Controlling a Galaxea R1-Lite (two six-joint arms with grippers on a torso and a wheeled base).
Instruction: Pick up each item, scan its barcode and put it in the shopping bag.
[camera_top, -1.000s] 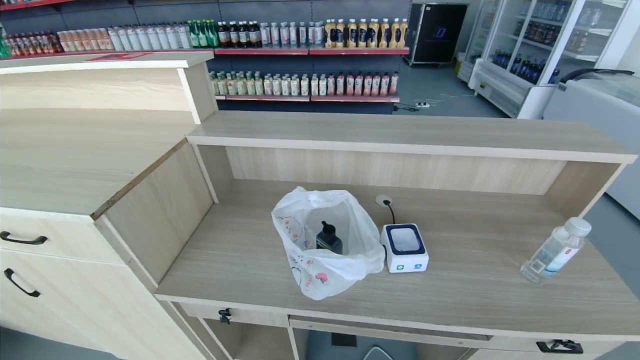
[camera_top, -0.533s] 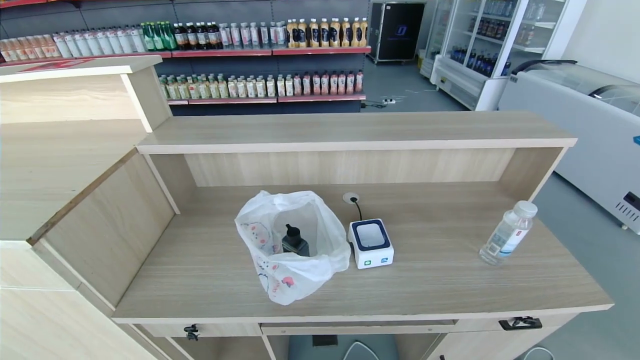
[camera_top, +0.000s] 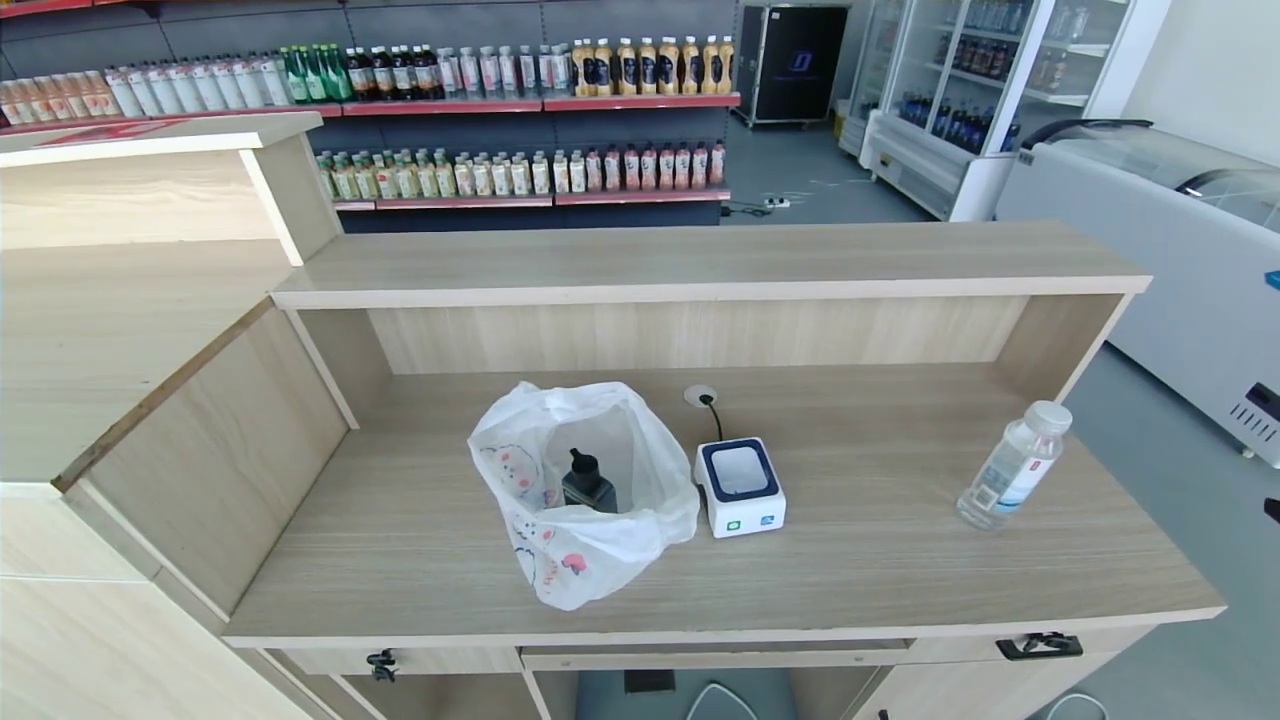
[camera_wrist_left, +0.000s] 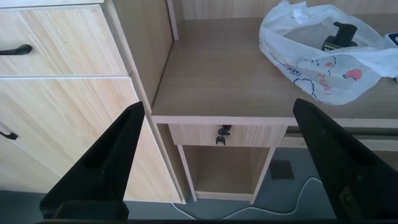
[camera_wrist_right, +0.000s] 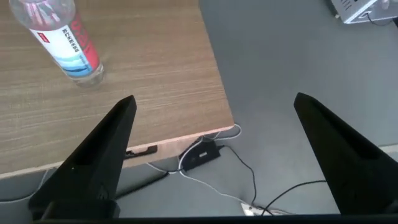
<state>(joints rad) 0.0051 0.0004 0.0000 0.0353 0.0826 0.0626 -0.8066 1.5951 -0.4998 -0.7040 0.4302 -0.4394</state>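
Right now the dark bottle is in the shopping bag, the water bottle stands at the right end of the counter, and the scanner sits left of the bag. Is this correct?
Not quite. The head view shows the scanner right of the shopping bag, not left. The dark bottle is in the bag, and the water bottle stands at the right end of the counter.
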